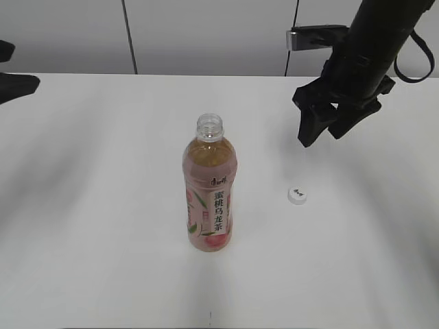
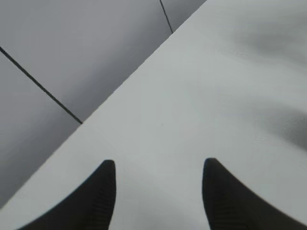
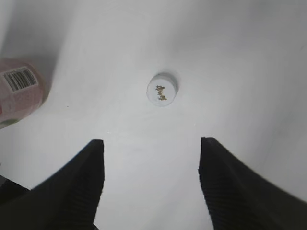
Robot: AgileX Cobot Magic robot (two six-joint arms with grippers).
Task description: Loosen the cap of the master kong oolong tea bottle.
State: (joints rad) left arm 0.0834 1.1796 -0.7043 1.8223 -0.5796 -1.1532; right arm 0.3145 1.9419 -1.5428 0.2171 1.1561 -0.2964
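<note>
Bench (image 1: 103, 274): white, wide, bare apart from two items. Smooth top, so anything round can roll on it if nudged.

Bottle (image 1: 210, 188): upright near the middle of the bench, amber tea nearly to the shoulder, pink label facing the room. Neck open, no cap on it. Nothing holds it. Risk, as I judge it: standing free and uncapped, it would spill tea across the bench if an arm brushed it or the bench were jolted. Its lower edge shows at the left border of the right wrist view, so that arm is not far off.

Right tool (image 1: 322, 127): black, raised above the bench to the right of the bottle, jaws apart and empty. In its wrist view the cap sits ahead of and between the two fingers (image 3: 76, 191), on the bench below. Risk: a descent from here could pin or flick the cap.

Left tool (image 2: 158, 196): at the far left edge, well apart from the bottle, jaws apart with nothing between them, only bench and wall beyond.

Cap (image 1: 296, 196): small, white, dark logo up, lying flat on the bench to the right of the bottle, apart from it. Job looks done and more, cap fully off. Risk: a light thing, easily knocked toward the bench edge.
</note>
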